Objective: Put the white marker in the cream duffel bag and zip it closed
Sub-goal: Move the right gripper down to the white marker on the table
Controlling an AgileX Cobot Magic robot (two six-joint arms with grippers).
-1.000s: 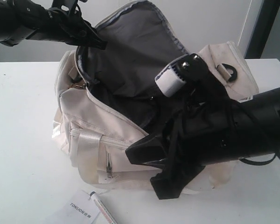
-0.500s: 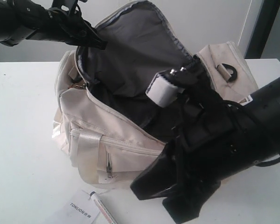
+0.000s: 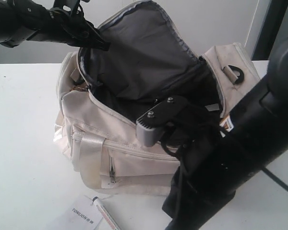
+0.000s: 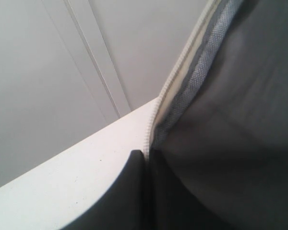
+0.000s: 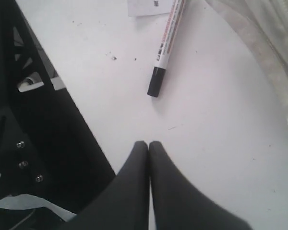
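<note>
The white marker lies on the white table in front of the cream duffel bag, just beside a paper tag printed TONLION. The right gripper hangs above the table near the marker's dark end, its fingers pressed together on nothing. The left gripper pinches the bag's raised zipper edge, the grey lining showing in the wide-open mouth.

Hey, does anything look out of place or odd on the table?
The white marker lies on the table outside the cream duffel bag, by a paper tag, rather than inside. The bag gapes unzipped, its flap pinched by the left gripper. Nothing looks spilled or damaged.
</note>
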